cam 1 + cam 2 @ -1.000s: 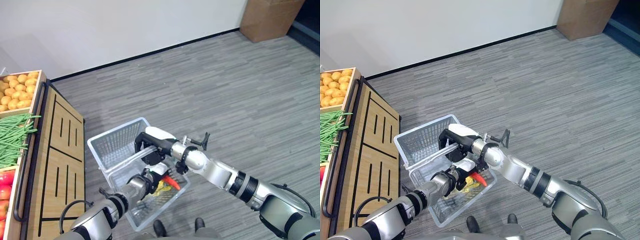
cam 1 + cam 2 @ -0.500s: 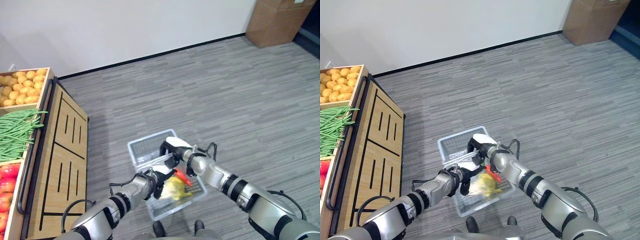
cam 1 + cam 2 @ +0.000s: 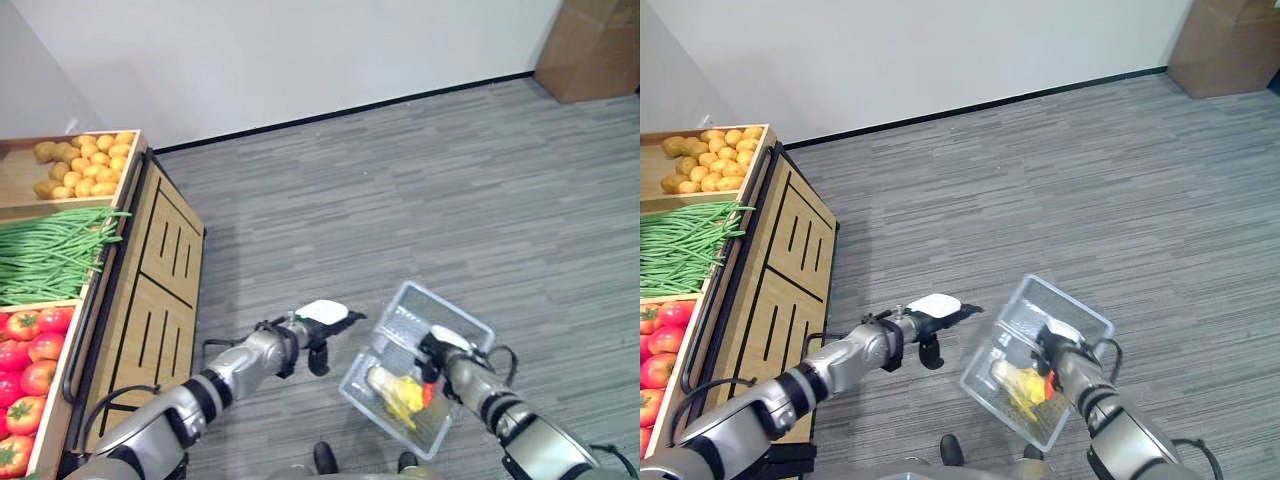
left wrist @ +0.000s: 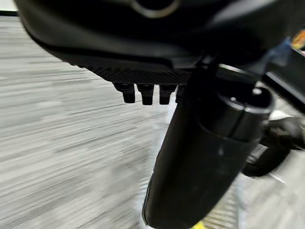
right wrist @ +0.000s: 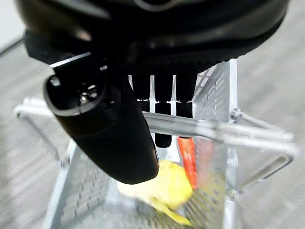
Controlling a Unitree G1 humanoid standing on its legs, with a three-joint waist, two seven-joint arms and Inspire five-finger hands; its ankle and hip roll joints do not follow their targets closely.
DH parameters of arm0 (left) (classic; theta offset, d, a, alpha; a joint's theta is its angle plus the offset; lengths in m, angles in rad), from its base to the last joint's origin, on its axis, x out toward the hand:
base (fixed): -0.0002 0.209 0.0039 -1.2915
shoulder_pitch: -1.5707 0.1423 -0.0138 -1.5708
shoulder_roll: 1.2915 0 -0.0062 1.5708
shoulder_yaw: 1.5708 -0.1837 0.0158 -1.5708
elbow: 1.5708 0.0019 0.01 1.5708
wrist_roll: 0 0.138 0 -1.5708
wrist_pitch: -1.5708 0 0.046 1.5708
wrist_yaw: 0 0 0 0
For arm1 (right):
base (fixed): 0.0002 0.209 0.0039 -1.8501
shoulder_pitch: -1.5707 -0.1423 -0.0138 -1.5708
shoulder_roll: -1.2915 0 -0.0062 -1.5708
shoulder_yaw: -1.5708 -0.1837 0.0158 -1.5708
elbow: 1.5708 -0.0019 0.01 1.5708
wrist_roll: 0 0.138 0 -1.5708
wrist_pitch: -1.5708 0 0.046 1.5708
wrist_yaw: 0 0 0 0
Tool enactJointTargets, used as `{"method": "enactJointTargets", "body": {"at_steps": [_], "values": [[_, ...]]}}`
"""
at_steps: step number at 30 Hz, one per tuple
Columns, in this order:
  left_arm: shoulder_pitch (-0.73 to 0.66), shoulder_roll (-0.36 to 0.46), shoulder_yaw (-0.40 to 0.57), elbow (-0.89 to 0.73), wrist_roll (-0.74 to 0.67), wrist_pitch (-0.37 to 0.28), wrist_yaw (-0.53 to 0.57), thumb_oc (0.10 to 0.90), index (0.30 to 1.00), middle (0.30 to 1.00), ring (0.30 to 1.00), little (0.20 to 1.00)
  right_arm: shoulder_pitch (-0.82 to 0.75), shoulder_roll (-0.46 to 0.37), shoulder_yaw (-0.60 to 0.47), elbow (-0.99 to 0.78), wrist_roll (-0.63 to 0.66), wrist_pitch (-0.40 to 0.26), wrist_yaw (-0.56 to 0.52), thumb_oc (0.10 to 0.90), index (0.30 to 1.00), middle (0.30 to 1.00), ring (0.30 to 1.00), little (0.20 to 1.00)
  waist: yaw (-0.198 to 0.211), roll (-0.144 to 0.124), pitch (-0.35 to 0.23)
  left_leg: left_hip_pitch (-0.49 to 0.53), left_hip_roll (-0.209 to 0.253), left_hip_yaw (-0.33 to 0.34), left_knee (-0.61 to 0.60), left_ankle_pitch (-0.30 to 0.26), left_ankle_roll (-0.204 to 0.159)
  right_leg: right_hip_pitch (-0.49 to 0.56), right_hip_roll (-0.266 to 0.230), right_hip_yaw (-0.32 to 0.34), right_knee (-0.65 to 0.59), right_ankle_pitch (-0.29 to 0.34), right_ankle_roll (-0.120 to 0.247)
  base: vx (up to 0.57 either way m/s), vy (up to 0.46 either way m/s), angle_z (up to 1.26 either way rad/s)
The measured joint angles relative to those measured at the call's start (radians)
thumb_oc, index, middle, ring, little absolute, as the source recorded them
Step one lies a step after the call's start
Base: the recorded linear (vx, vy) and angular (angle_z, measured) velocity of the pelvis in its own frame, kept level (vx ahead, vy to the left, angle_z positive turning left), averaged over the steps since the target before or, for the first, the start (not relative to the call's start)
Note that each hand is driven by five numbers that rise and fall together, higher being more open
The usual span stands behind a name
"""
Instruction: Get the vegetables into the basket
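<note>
A clear wire basket [image 3: 455,318] hangs tilted over the grey floor at the lower right. My right hand [image 3: 437,352] is shut on its metal handle [image 5: 214,131]; the fingers [image 5: 163,102] curl over the bar. Inside lie a yellow vegetable [image 5: 159,188] and an orange-red one [image 5: 188,155], also seen as yellow [image 3: 400,395] and red [image 3: 427,393] from the head. My left hand [image 3: 315,328], with a white thumb cover, hovers left of the basket and apart from it, fingers [image 4: 143,93] open, holding nothing.
A wooden produce stand [image 3: 150,290] runs along the left, holding potatoes [image 3: 85,160], green beans [image 3: 50,255] and tomatoes [image 3: 30,345]. A cardboard box [image 3: 600,50] stands at the far right by the white wall. Open grey floor lies ahead.
The camera has swung, so the stand shows more. My left hand has drawn away left from the basket. My right hand has carried the basket right and lower.
</note>
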Motion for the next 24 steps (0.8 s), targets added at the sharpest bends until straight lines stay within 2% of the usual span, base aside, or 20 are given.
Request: {"method": "enactJointTargets", "body": {"at_steps": [2, 3, 4, 5, 7, 9, 12, 13, 14, 16, 18, 19, 21, 24], "values": [[0.026, 0.012, 0.036, 0.005, -0.010, 0.004, 0.004, 0.900, 1.000, 1.000, 1.000, 1.000, 0.033, -0.013, -0.036, 0.002, 0.001, 0.007, -0.016, 0.400, 0.300, 0.300, 0.300, 0.300, 0.000, 0.000, 0.000, 0.000, 0.000, -0.003, 0.000, 0.000, 0.000, 0.001, 0.001, -0.003, 0.000, -0.001, 0.000, 0.04, 0.003, 0.06], [0.074, 0.025, 0.089, 0.016, -0.028, 0.004, 0.007, 0.900, 1.000, 1.000, 1.000, 1.000, 0.077, -0.034, -0.099, -0.003, 0.002, 0.007, -0.030, 0.400, 0.300, 0.300, 0.300, 0.300, 0.000, 0.000, 0.000, 0.000, 0.000, -0.004, 0.000, 0.000, 0.000, 0.001, 0.001, -0.004, 0.000, -0.002, -0.001, 0.03, 0.006, 0.04], [0.082, 0.033, 0.089, 0.025, -0.032, 0.010, 0.007, 0.900, 1.000, 1.000, 1.000, 1.000, 0.086, -0.045, -0.101, -0.002, 0.003, 0.016, -0.036, 0.400, 0.300, 0.300, 0.300, 0.300, 0.000, 0.000, 0.000, -0.001, 0.000, -0.005, 0.000, 0.000, 0.000, 0.001, 0.001, -0.004, 0.000, -0.002, -0.001, 0.03, 0.007, 0.02], [0.127, 0.036, 0.135, 0.045, -0.058, 0.002, 0.008, 0.900, 1.000, 1.000, 1.000, 1.000, 0.113, -0.062, -0.151, -0.004, 0.006, 0.010, -0.038, 0.400, 0.300, 0.300, 0.300, 0.300, -0.004, -0.001, 0.000, -0.001, 0.000, -0.006, 0.000, 0.000, -0.001, 0.001, 0.001, -0.004, 0.000, -0.002, 0.000, 0.03, 0.007, 0.02], [0.176, 0.039, 0.166, 0.073, -0.078, 0.008, 0.022, 0.900, 1.000, 1.000, 1.000, 1.000, 0.137, -0.084, -0.168, -0.007, 0.007, 0.018, -0.044, 0.400, 0.300, 0.300, 0.300, 0.300, -0.011, -0.001, 0.000, -0.001, 0.000, -0.008, -0.001, 0.000, -0.001, 0.001, 0.001, -0.006, 0.000, -0.002, 0.000, 0.03, 0.006, 0.03], [0.267, 0.021, 0.260, 0.152, -0.097, 0.008, 0.037, 0.900, 1.000, 1.000, 1.000, 1.000, 0.205, -0.109, -0.252, -0.051, 0.010, 0.016, -0.049, 0.400, 0.300, 0.300, 0.300, 0.300, -0.016, -0.002, 0.000, -0.001, 0.002, -0.008, -0.001, -0.004, -0.008, -0.003, 0.003, -0.004, 0.000, -0.002, 0.000, 0.03, 0.001, -0.02], [0.306, 0.014, 0.283, 0.256, -0.107, 0.036, 0.051, 0.900, 1.000, 1.000, 1.000, 1.000, 0.243, -0.128, -0.261, -0.059, 0.033, 0.020, -0.058, 0.400, 0.300, 0.300, 0.300, 0.300, -0.015, -0.005, 0.000, -0.001, 0.005, -0.007, -0.001, -0.005, -0.014, -0.005, 0.005, -0.002, -0.001, -0.002, -0.001, 0.02, 0.001, -0.03], [0.343, -0.029, 0.365, 0.315, -0.138, 0.047, 0.062, 0.900, 1.000, 1.000, 1.000, 1.000, 0.292, -0.130, -0.292, -0.108, 0.036, 0.022, -0.067, 0.400, 0.300, 0.300, 0.300, 0.300, -0.015, -0.012, 0.000, -0.002, 0.007, 0.000, -0.001, -0.008, -0.019, -0.009, 0.007, 0.007, -0.001, -0.001, -0.001, 0.01, -0.002, -0.10], [0.367, -0.059, 0.428, 0.338, -0.160, 0.054, 0.076, 0.900, 1.000, 1.000, 1.000, 1.000, 0.318, -0.130, -0.299, -0.140, 0.036, 0.020, -0.073, 0.400, 0.300, 0.300, 0.300, 0.300, -0.015, -0.012, -0.003, -0.001, 0.007, 0.002, -0.001, -0.008, -0.019, -0.010, 0.007, 0.013, -0.001, -0.001, -0.001, 0.01, -0.002, -0.12], [0.394, -0.075, 0.460, 0.357, -0.199, 0.076, 0.089, 0.900, 1.000, 1.000, 1.000, 1.000, 0.338, -0.122, -0.298, -0.141, 0.036, 0.012, -0.077, 0.400, 0.300, 0.300, 0.300, 0.300, -0.014, -0.022, -0.002, 0.000, 0.008, 0.004, -0.001, -0.008, -0.019, -0.010, 0.008, 0.015, 0.000, -0.001, -0.001, 0.01, -0.004, -0.06], [0.430, -0.122, 0.573, 0.432, -0.298, 0.042, 0.140, 0.900, 1.000, 1.000, 1.000, 1.000, 0.369, -0.094, -0.322, -0.116, 0.040, -0.001, -0.093, 0.400, 0.300, 0.300, 0.300, 0.300, -0.012, -0.053, -0.013, -0.001, 0.008, 0.005, -0.001, -0.008, -0.019, -0.011, 0.009, 0.015, 0.000, -0.001, -0.001, 0.00, 0.000, 0.00], [0.419, -0.146, 0.624, 0.484, -0.326, 0.028, 0.168, 0.900, 1.000, 1.000, 1.000, 1.000, 0.370, -0.077, -0.331, -0.102, 0.046, -0.010, -0.109, 0.400, 0.300, 0.300, 0.300, 0.300, -0.013, -0.055, -0.024, 0.000, 0.009, 0.006, -0.001, -0.008, -0.019, -0.011, 0.010, 0.015, -0.001, -0.002, -0.001, 0.04, 0.002, -0.02], [0.419, -0.149, 0.641, 0.569, -0.368, 0.037, 0.215, 0.900, 1.000, 1.000, 1.000, 1.000, 0.379, -0.047, -0.328, -0.079, 0.058, -0.036, -0.114, 0.400, 0.300, 0.300, 0.300, 0.300, -0.014, -0.072, -0.033, -0.001, 0.013, 0.007, -0.001, -0.010, -0.024, -0.014, 0.013, 0.019, -0.001, -0.003, -0.002, 0.03, 0.001, -0.06], [0.415, -0.156, 0.682, 0.666, -0.432, 0.040, 0.228, 0.900, 1.000, 1.000, 1.000, 1.000, 0.381, -0.016, -0.327, -0.051, 0.089, -0.052, -0.122, 0.400, 0.300, 0.300, 0.300, 0.300, -0.015, -0.086, -0.044, -0.001, 0.013, 0.012, -0.001, -0.010, -0.024, -0.015, 0.012, 0.023, -0.002, -0.002, -0.002, 0.01, 0.004, -0.05]]}}
